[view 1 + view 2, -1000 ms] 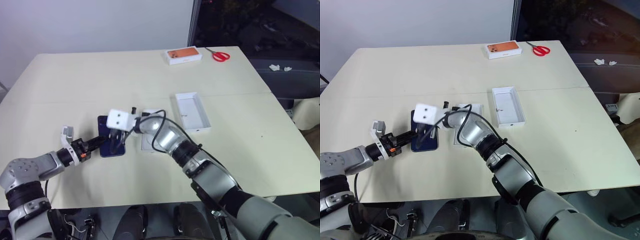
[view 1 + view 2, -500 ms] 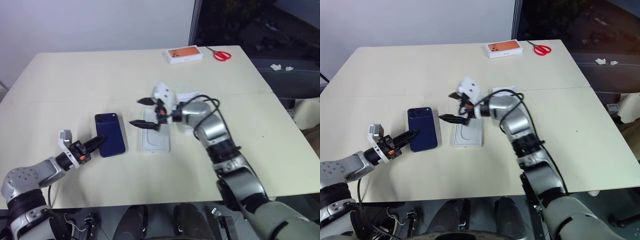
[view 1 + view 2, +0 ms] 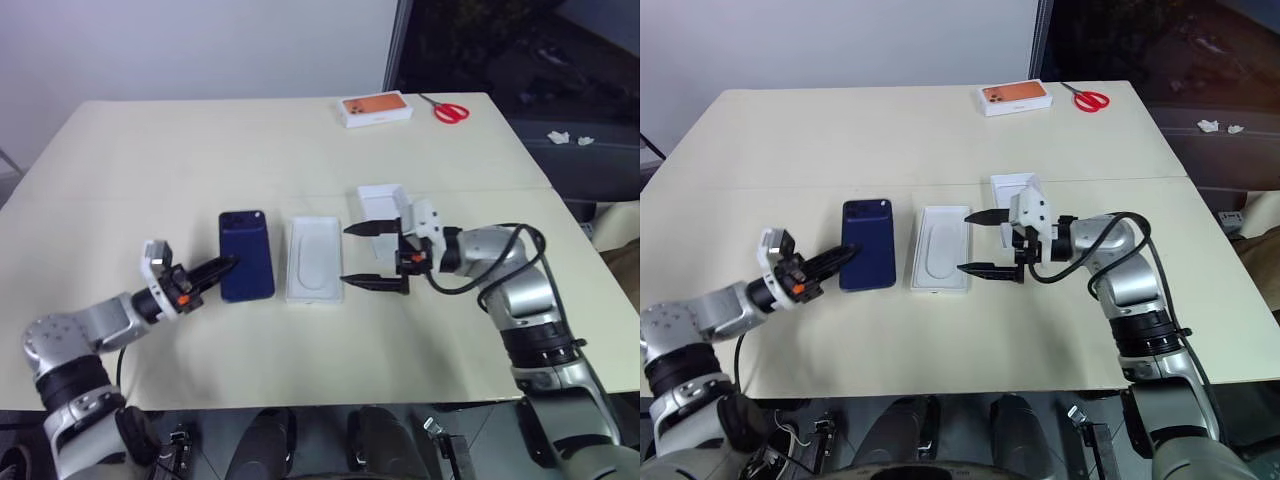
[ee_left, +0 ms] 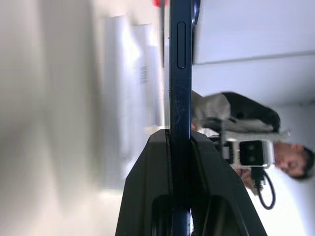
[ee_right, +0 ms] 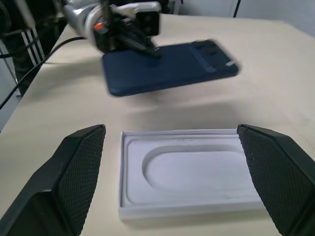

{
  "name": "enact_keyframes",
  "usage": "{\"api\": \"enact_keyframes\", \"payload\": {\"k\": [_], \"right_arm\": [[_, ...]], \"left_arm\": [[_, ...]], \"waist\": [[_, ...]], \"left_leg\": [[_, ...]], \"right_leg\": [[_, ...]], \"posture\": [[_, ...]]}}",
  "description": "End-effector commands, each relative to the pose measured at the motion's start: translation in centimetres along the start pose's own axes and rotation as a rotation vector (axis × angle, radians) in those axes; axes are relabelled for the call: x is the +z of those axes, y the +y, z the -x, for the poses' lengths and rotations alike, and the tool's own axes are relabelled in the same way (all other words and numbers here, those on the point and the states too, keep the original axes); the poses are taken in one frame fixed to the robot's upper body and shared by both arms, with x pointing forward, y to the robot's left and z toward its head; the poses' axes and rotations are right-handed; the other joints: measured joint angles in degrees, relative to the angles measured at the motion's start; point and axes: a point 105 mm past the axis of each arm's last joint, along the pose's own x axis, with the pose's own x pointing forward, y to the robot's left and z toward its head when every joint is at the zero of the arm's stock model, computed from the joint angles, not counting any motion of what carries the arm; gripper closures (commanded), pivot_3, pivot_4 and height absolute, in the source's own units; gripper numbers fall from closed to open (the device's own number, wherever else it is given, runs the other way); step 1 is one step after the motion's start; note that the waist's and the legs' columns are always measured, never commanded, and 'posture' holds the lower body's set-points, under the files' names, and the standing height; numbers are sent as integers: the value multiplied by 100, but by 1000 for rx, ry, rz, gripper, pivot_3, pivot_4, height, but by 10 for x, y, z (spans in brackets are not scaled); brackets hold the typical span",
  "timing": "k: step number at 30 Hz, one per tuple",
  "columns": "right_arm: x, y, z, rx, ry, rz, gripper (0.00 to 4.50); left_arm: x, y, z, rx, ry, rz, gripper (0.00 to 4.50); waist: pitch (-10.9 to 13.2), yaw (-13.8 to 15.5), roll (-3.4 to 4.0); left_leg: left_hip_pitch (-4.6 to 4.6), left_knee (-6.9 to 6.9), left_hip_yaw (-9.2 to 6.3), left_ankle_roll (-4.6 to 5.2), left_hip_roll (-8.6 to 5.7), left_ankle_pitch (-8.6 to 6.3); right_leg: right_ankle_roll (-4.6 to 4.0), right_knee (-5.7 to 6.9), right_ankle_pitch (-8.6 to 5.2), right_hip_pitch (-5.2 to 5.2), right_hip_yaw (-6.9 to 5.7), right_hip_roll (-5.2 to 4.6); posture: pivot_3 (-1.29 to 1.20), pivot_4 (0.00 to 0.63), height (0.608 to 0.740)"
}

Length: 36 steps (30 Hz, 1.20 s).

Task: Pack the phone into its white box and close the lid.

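While our left end effector (image 3: 222,266) is clamped on the phone (image 3: 246,267), held just off the surface (image 3: 150,160), our right end effector (image 3: 370,255) stands apart and empty; boxing the phone and closing the lid remain.

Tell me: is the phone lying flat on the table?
No: the left gripper holds the phone by one long side, lifted above the table, its shadow beneath.

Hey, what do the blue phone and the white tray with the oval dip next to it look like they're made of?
The phone looks like smooth glass or glossy plastic on a dark metal-like frame, going by its even sheen and thin hard edge. The white tray looks like matte moulded pulp or thin plastic, judging by its soft rounded recess; which of the two is unclear.
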Motion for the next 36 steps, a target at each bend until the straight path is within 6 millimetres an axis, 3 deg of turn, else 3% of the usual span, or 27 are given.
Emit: {"api": "enact_keyframes", "payload": {"k": [1, 7, 12, 16, 20, 22, 26, 29, 36], "right_arm": [[7, -2, 11, -15, -14, 69, 31], [6, -6, 8, -55, -13, 85, 31], [0, -8, 7, -77, 2, 69, 31], [-1, 0, -7, -75, -2, -19, 31], [-9, 19, -30, -43, 57, -45, 31], [-22, 30, -45, -18, 161, -17, 31], [-22, 35, -66, -20, 205, -20, 31], [-20, 33, -77, -23, 233, -37, 31], [-44, 38, -86, 25, 365, -19, 31]], "left_arm": [[-5, -2, -22, 2, 46, -11, 4093], [-10, 17, -52, 62, 48, 33, 4093], [-13, 15, -58, 37, 55, 37, 4093], [6, -6, -37, -66, -9, 12, 4093], [11, -11, -21, -78, -15, 4, 4093], [17, -16, -7, -93, -34, -7, 4093], [23, -19, 14, -72, -64, -43, 4093], [26, -17, 23, -46, -85, -53, 4093], [30, -15, 35, -32, -135, -69, 4093]], "waist": [[0, 4, -1], [8, -19, -12], [9, 3, -14], [14, -19, -21], [15, -18, -19], [15, -7, -20], [16, -9, -21], [17, -6, -21], [20, -4, -28]], "left_leg": [[0, 0, 2, -1, -1, 0], [0, 0, 4, -16, 4, 10], [0, 2, 4, -23, 3, 14], [-1, 2, 4, -26, 3, 15], [-1, -1, 3, -27, 11, 16], [-1, 1, 3, -27, 10, 16], [-2, 1, 3, -27, 7, 16], [-2, 2, 2, -26, 7, 15], [-3, 1, 1, -20, 5, 12]], "right_leg": [[0, -3, 0, 1, 0, 0], [1, 4, 0, -3, 1, 6], [1, 3, 0, -1, 1, 5], [1, 3, 0, -3, 1, 5], [0, 5, 0, -8, 2, 11], [0, 5, 0, -8, 2, 10], [0, 5, 0, -10, 4, 8], [0, 4, 0, -9, 3, 7], [-1, 1, 0, -9, 1, 5]], "posture": [[0, 150, 740], [0, 150, 740], [0, 150, 740], [0, 150, 740], [0, 150, 740], [0, 150, 740], [0, 150, 740], [0, 150, 740], [0, 150, 740]]}}
